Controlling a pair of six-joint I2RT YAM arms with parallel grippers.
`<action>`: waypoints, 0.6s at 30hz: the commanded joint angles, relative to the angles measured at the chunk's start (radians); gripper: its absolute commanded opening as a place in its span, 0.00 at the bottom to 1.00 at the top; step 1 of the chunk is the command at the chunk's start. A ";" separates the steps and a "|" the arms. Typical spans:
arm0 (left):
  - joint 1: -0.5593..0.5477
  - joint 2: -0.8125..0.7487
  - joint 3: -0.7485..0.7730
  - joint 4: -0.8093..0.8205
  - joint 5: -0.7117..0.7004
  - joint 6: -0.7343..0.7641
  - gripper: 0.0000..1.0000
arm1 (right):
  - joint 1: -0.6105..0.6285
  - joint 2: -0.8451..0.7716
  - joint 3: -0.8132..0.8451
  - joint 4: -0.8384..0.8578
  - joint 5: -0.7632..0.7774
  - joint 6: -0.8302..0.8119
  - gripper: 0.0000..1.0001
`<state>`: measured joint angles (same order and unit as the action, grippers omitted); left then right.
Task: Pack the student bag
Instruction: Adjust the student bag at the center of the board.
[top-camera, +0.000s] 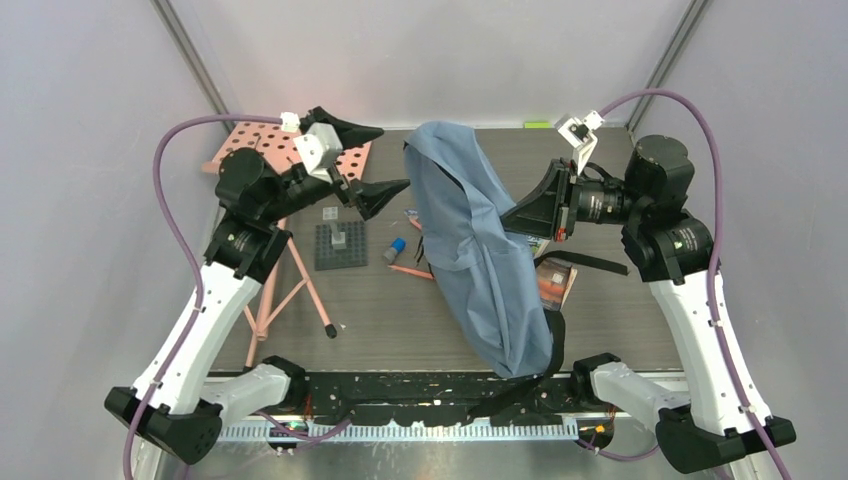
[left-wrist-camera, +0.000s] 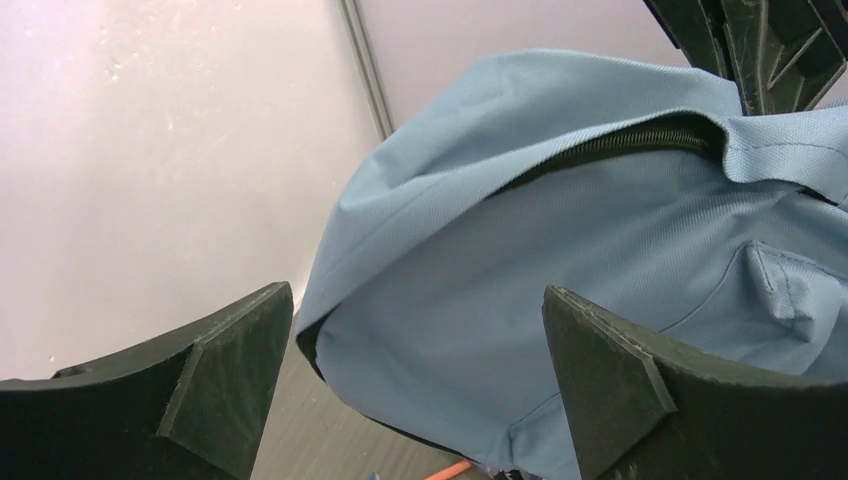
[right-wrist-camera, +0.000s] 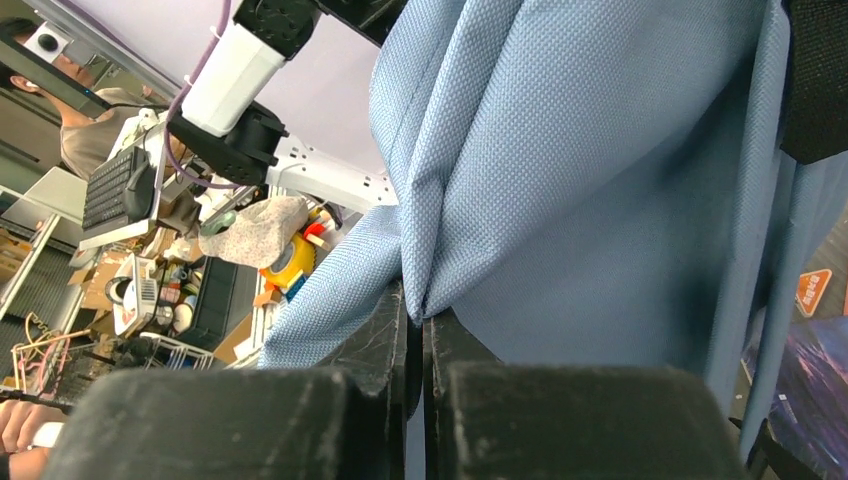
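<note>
Right gripper (right-wrist-camera: 415, 325) pinched a fold of the student bag (top-camera: 480, 260); left gripper (left-wrist-camera: 417, 295) gaped wide nearby; the bag's interior was hidden.

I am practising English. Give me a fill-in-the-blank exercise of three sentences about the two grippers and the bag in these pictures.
1. The right gripper is ___ on a fold of the student bag.
2. The left gripper is ___ and holds nothing.
3. The orange pencil lies on the ___ arm's side of the bag.
Missing words: shut; open; left.
</note>
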<state>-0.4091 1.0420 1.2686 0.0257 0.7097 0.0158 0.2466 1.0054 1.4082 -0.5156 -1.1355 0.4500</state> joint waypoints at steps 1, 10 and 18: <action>-0.034 0.052 0.053 0.053 0.004 0.105 0.99 | 0.002 -0.011 0.003 0.064 -0.026 -0.036 0.01; -0.081 0.139 0.099 0.036 0.072 0.142 0.99 | 0.005 -0.002 -0.020 0.027 -0.056 -0.073 0.01; -0.129 0.199 0.161 -0.102 0.155 0.200 0.55 | 0.006 0.021 -0.015 -0.050 -0.029 -0.141 0.01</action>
<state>-0.5205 1.2308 1.3731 -0.0147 0.7956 0.1665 0.2470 1.0225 1.3628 -0.5926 -1.1461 0.3626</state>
